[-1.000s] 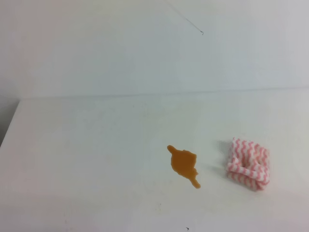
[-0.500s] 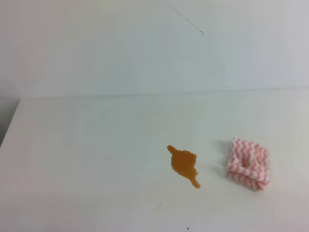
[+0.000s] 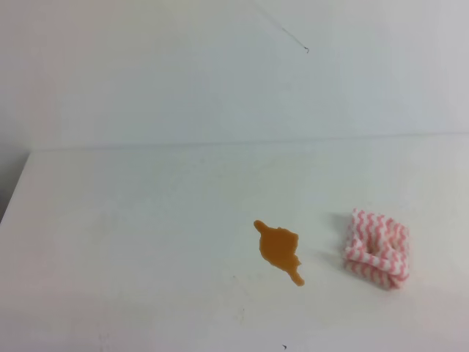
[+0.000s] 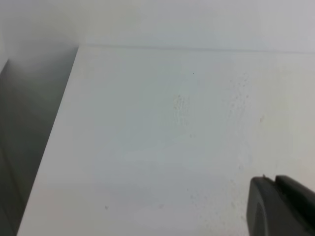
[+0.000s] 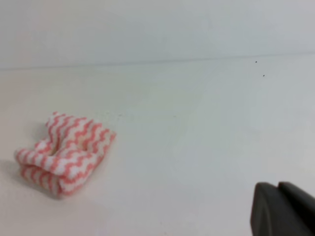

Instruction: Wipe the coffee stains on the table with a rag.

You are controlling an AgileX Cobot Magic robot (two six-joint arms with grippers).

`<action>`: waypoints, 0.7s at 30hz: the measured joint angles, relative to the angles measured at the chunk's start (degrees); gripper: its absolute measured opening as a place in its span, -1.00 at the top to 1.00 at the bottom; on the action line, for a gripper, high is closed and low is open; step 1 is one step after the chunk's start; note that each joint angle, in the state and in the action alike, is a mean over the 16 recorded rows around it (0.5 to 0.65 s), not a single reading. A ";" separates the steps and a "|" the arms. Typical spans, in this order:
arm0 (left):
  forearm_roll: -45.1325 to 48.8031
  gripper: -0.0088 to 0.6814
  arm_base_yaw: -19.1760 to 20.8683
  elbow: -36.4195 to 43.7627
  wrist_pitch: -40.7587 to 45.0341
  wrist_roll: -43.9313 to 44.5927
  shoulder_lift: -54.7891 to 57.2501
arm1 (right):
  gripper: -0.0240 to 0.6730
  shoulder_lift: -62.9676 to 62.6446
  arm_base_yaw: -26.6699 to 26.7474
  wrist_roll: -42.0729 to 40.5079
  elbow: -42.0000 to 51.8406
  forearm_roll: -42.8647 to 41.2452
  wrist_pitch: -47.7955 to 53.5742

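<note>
The coffee stain [image 3: 279, 248] is an orange-brown blotch with a thin tail, on the white table [image 3: 132, 242] right of centre. The rag [image 3: 377, 248] is a folded pink-and-white zigzag cloth lying just right of the stain, apart from it. It also shows in the right wrist view [image 5: 65, 153], at the left. No arm shows in the high view. My left gripper [image 4: 274, 181] shows only as dark fingers pressed together in the lower right corner, over bare table. My right gripper [image 5: 278, 186] looks the same, well to the right of the rag.
The table's left edge [image 4: 51, 142] drops off to a grey gap in the left wrist view. A white wall [image 3: 234, 73] rises behind the table's back edge. A thin dark wire [image 3: 282, 31] hangs on the wall.
</note>
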 joint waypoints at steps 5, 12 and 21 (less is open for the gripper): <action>0.01 0.97 0.00 -0.16 0.00 0.00 0.00 | 0.94 0.00 0.00 0.00 0.00 0.00 0.00; 0.01 0.97 0.00 -0.16 -0.06 0.00 0.00 | 0.94 -0.10 0.00 -0.22 0.12 -0.59 -0.05; 0.00 0.97 0.00 0.00 -0.06 0.00 0.00 | 0.94 0.01 0.00 -0.80 0.00 -2.05 0.01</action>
